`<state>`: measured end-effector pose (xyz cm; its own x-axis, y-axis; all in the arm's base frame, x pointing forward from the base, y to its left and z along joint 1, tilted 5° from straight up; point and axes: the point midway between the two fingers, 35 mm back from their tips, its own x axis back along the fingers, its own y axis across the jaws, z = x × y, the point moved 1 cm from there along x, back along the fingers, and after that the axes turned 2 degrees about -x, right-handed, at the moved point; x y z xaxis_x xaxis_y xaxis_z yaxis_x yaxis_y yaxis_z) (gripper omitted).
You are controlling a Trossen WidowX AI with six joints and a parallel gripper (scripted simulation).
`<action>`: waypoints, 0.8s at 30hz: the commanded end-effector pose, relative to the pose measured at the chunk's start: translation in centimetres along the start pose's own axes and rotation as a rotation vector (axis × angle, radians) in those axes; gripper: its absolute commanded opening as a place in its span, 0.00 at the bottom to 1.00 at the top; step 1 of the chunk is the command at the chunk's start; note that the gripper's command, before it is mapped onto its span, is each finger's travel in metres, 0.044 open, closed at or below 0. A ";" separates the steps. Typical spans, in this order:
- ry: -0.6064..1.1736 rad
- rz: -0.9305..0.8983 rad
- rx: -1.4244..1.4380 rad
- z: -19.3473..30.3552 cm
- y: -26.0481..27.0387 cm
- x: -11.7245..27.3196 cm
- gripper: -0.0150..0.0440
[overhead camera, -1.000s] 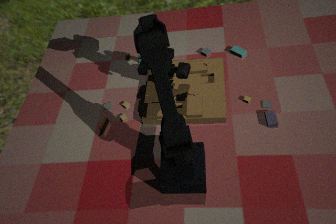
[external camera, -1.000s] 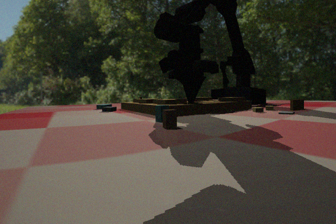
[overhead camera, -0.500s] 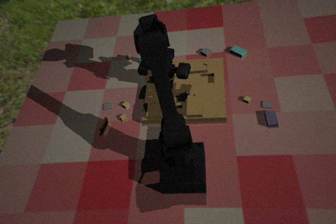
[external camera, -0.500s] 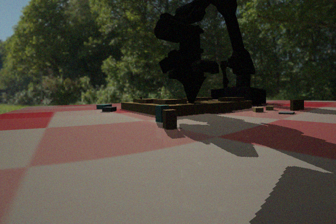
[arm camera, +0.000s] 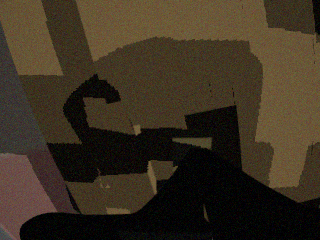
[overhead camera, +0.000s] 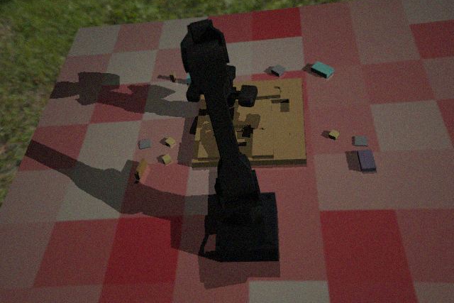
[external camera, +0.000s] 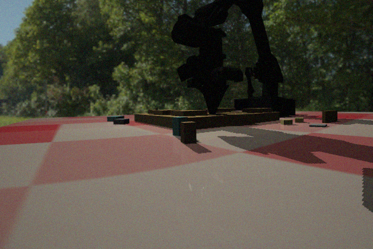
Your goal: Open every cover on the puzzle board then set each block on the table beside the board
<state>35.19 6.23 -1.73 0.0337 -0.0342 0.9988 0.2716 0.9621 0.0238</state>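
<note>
The wooden board (overhead camera: 295,130) (external camera: 240,119) (arm camera: 175,17) lies under the arm. A flat raised cover (overhead camera: 262,147) is near its front edge. A square well (overhead camera: 284,106) is uncovered at its right. My gripper (external camera: 212,112) (arm camera: 198,155) is shut and empty, its tips down at the board's surface; the arm hides them in the top view. A dark opening shows beside the tips in the wrist view, partly in shadow. The arm and shadow hide the board's left part, so I cannot tell how every cover stands. A purple block (overhead camera: 366,160) lies right of the board.
Behind the board lie a teal block (overhead camera: 321,69) (external camera: 115,118) and a grey piece (overhead camera: 278,69) (external camera: 121,121). An orange block (overhead camera: 141,170) (external camera: 330,116) and small yellow pieces (overhead camera: 169,142) (overhead camera: 166,159) are left. A brown block (external camera: 188,132) stands near the far left corner.
</note>
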 end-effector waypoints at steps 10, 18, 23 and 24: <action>0.002 0.000 0.003 0.0 0.1 0.4 0.25; 0.006 -0.001 0.001 0.0 0.3 1.3 0.25; 0.007 0.002 0.002 -0.1 0.3 3.2 0.48; 0.007 0.001 0.002 -0.1 0.3 3.9 0.50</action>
<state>34.98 6.30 0.05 0.0585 -0.0302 0.9978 0.2694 0.9629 0.0133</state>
